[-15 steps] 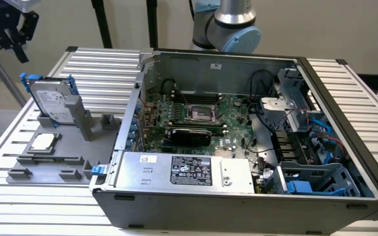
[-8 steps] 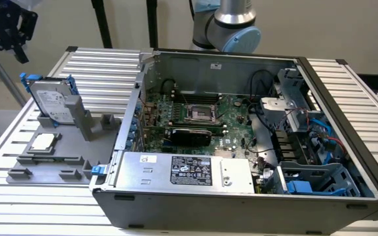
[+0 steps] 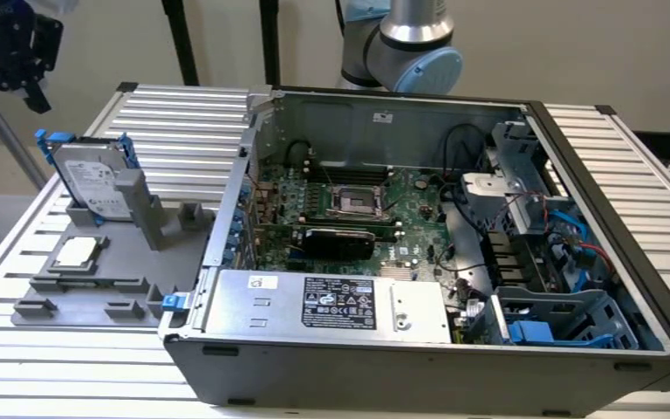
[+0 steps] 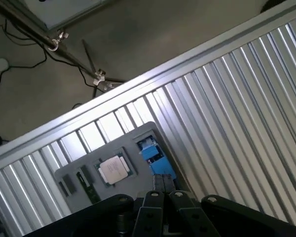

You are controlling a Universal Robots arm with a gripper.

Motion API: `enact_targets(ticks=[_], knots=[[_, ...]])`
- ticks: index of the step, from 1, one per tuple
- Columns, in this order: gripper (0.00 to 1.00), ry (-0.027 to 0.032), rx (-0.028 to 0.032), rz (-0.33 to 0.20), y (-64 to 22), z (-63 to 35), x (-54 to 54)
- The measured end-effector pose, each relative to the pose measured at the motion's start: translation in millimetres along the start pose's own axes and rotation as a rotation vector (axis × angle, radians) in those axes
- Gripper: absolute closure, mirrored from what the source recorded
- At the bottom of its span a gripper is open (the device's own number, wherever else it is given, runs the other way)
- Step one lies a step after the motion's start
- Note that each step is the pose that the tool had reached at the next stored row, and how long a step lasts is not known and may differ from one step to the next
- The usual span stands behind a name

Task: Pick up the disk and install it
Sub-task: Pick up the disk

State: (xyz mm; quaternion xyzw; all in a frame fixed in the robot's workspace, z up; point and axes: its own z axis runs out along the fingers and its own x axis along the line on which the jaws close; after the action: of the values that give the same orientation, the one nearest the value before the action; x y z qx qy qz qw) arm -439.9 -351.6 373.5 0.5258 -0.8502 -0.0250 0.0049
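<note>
Hanging high at the exterior view's far left, your gripper [image 3: 27,83] sits well above the slatted metal table [image 3: 195,113] and touches nothing. Its jaws are pressed fully together. In the wrist view the two black fingers [image 4: 158,190] meet with no gap and nothing is caught between them.

You will find the disk [image 3: 88,179] on the exterior view's left, standing upright on its edge in a slot of the grey fixture [image 3: 91,292]. Its white label faces the near side, and the blue carrier frames it along the sides and top. It is well apart from the gripper, lower down and a little to the right of it. From the wrist camera you look down on the blue top edge of the carrier, just ahead of the fingertips.

A small square silver chip [image 3: 76,252] lies flat in a recess of the same fixture, nearer than the disk.

To the exterior view's right of the fixture, and just beside it, lies the open computer case [image 3: 428,349]. You can see the green motherboard [image 3: 347,205] inside. A silver box with a black-and-white label [image 3: 335,301] runs along the near wall, and a blue plastic bay [image 3: 557,323] sits in the near right corner. The arm's grey joint [image 3: 411,52] rises behind the far wall of the case.
</note>
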Motion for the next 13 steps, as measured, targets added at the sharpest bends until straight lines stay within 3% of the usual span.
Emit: enact_targets(ticks=[8, 13], knots=[[0.89, 0.007, -0.0027, -0.145, 0.0, 0.6, 0.0], [0.89, 0.0085, -0.0048, -0.221, -0.1, 1.1, -0.1]])
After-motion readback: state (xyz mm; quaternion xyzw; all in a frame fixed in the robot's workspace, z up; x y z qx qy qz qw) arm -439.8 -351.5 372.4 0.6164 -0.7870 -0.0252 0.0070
